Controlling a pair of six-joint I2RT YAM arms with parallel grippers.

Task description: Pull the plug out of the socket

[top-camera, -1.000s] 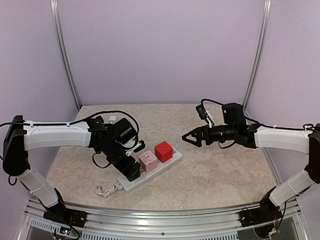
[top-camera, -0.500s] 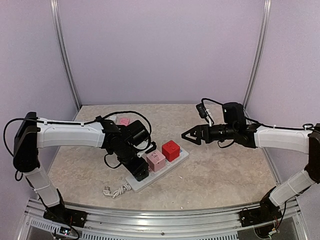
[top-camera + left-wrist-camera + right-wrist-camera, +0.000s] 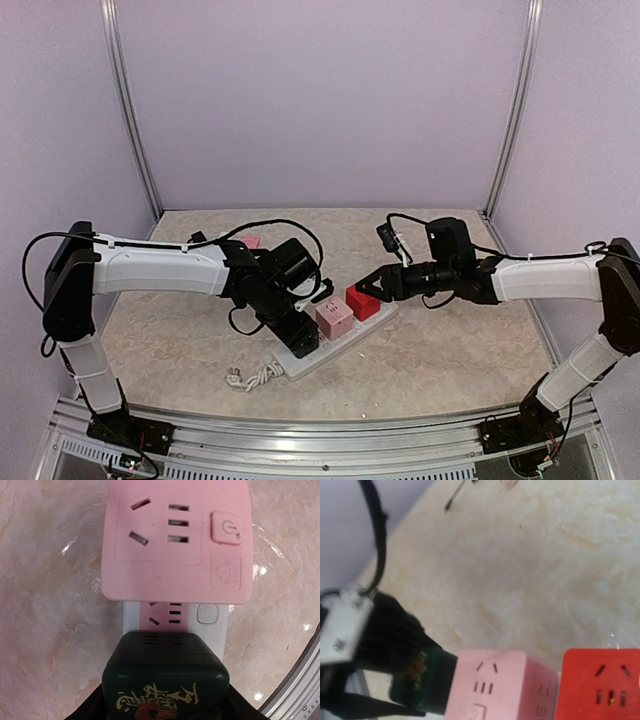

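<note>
Movement, top view: the long white plastic power strip (image 3: 352, 337), mid-way along the beige table (image 3: 450, 350), has slid toward the right edge. The right gripper (image 3: 364, 291), jaws spread, has reached the red cube adapter (image 3: 362, 304). Three cubes stand on the strip: red, one pink cube adapter (image 3: 333, 319), one dark green cube adapter (image 3: 300, 337). Left wrist view: the left gripper (image 3: 165, 705) clamps the green cube. Right wrist view: pink beside red.

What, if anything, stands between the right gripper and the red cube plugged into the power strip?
Nothing visible. The right gripper hangs right beside the red cube. The pink cube and the left gripper, closed on the dark green cube, lie on its other side along the socket.
</note>
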